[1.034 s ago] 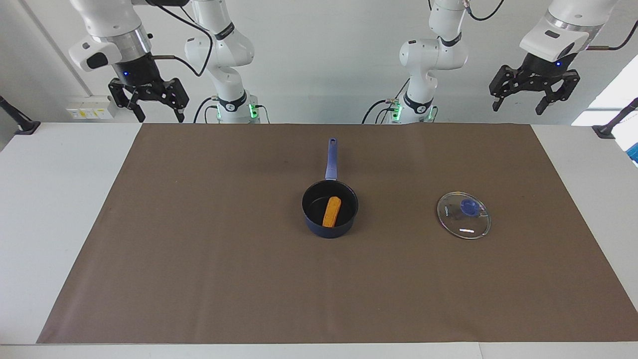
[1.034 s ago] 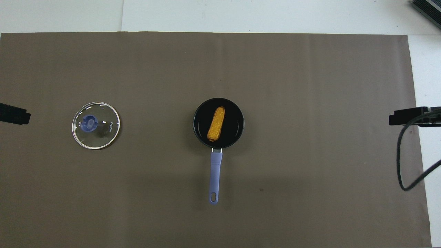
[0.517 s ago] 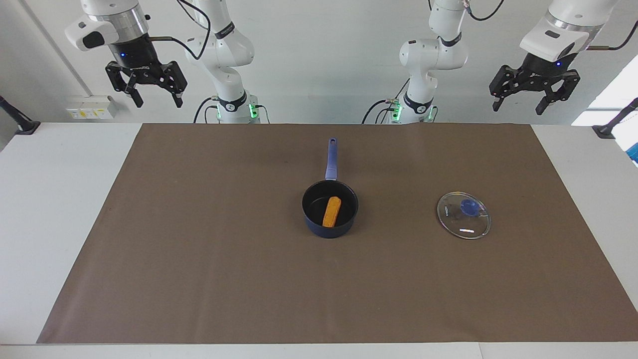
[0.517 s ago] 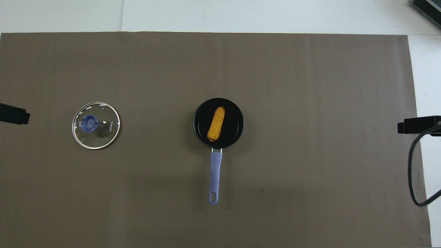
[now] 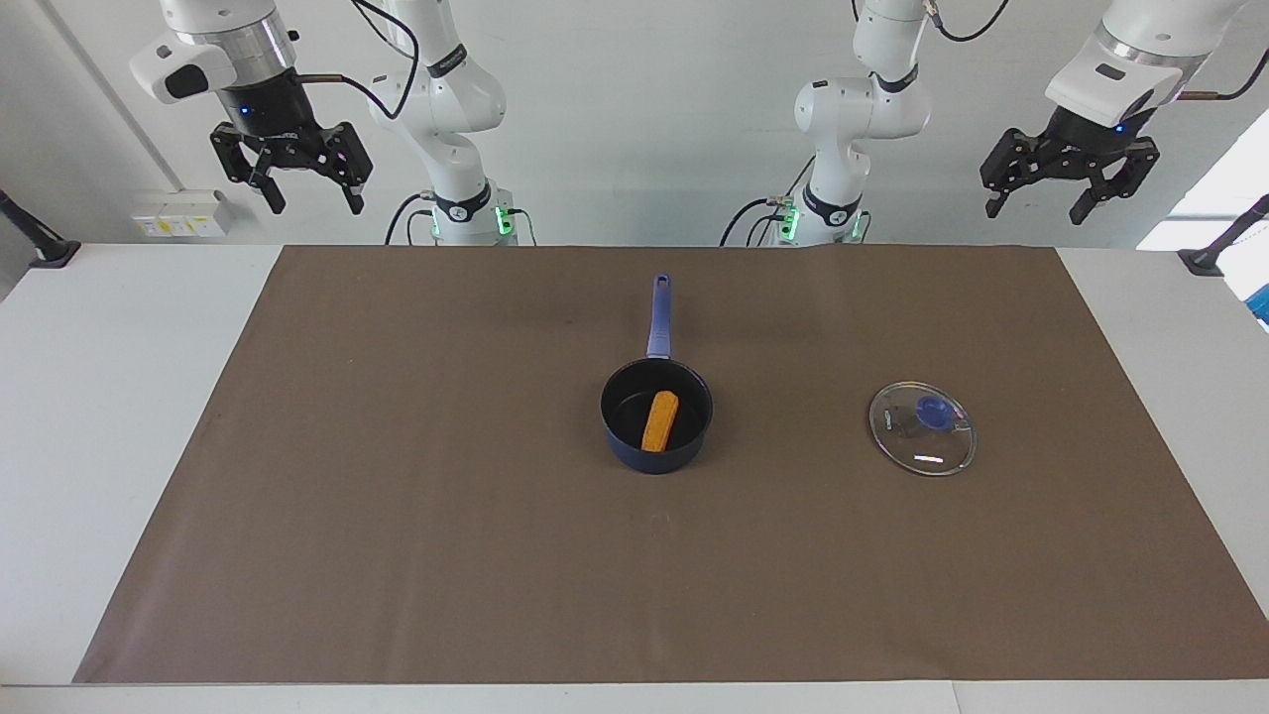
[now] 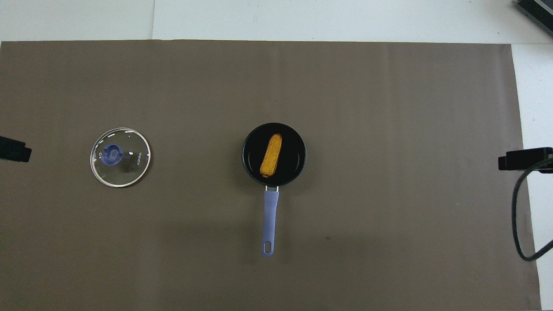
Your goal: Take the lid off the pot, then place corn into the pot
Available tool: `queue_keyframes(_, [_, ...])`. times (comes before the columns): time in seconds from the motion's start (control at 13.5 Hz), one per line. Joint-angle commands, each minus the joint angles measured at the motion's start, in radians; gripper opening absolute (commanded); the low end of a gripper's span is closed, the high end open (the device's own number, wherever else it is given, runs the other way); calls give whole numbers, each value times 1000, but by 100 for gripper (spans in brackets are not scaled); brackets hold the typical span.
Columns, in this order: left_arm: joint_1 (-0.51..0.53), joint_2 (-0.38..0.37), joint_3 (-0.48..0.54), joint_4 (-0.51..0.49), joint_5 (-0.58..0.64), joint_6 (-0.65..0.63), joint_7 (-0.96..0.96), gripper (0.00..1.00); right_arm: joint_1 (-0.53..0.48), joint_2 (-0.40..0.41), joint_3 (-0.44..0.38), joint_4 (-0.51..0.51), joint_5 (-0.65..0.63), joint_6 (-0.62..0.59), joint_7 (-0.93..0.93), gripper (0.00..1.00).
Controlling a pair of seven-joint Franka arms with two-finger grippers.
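The dark blue pot (image 5: 634,451) (image 6: 298,166) stands at the middle of the brown mat, its long handle (image 5: 659,315) pointing toward the robots. The yellow-orange corn (image 5: 659,420) (image 6: 271,155) lies inside the pot. The clear glass lid (image 5: 922,428) (image 6: 120,157) with its blue knob lies flat on the mat toward the left arm's end, apart from the pot. My left gripper (image 5: 1069,188) hangs open and empty, high over that end of the table. My right gripper (image 5: 290,183) hangs open and empty, high over the right arm's end. My left arm waits; my right arm is still moving.
The brown mat (image 5: 397,476) covers most of the white table (image 5: 99,397). A black cable (image 6: 516,216) hangs by the right gripper at the mat's edge. A dark object (image 6: 535,11) sits at the table's corner farthest from the robots.
The right gripper rose and drew back toward its end of the table, and is still moving. The left gripper shifted slightly outward. Pot, corn and lid have not moved.
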Motion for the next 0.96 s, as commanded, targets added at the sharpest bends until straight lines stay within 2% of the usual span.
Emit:
queue_keyframes(0.0, [12, -17, -1, -12, -25, -6, 17, 100, -16, -1, 2, 6, -4, -54, -65, 100])
queue_keyframes(0.15, [22, -23, -1, -22, -30, -3, 9, 100, 9, -3, -23, 9, -4, -57, -69, 100])
queue_keyframes(0.3, [26, -28, -1, -33, -42, -2, 9, 100, 81, 0, -95, 8, -5, -46, -67, 100])
queue_keyframes(0.44, [28, -28, -1, -33, -42, -2, 9, 100, 92, 0, -107, 8, -7, -43, -69, 100])
queue_keyframes(0.89, [28, -31, -5, -33, -41, -3, 6, 100, 49, -4, -72, 3, -2, -51, -75, 100])
